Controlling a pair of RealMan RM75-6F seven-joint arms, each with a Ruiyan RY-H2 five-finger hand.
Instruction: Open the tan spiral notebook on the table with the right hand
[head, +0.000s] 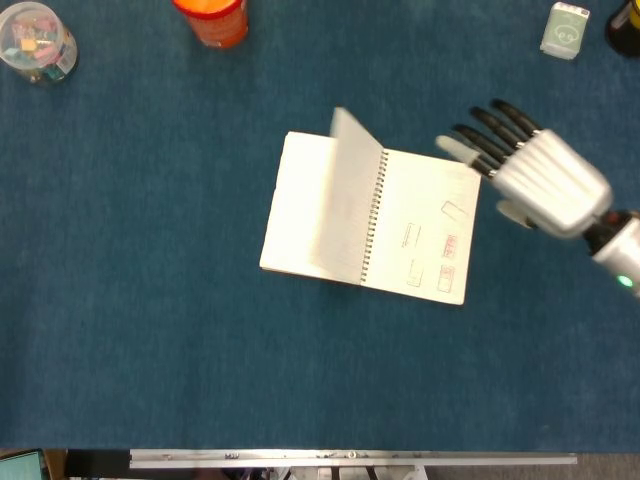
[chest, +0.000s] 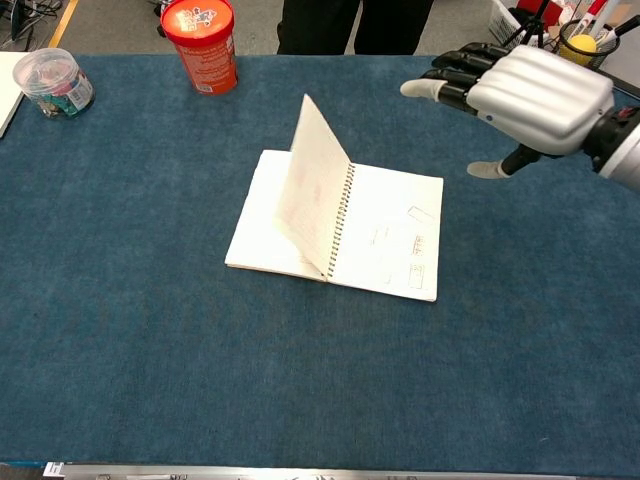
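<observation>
The spiral notebook lies open on the blue tabletop, near its middle. Its wire binding runs roughly from 12 to 6 o'clock, leaning slightly toward 1. The right page lies flat, cream-white with a few small printed marks. One sheet stands up from the binding, tilting toward 9 o'clock over the flat left pages.

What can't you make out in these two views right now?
- Notebook: its lifted page is motion-blurred in the head view; the print on the right page is too small to read.
- Jar contents: too small in both views.
- Right hand: its arm is cut off by the right edge.
- Left hand: in neither view.
</observation>
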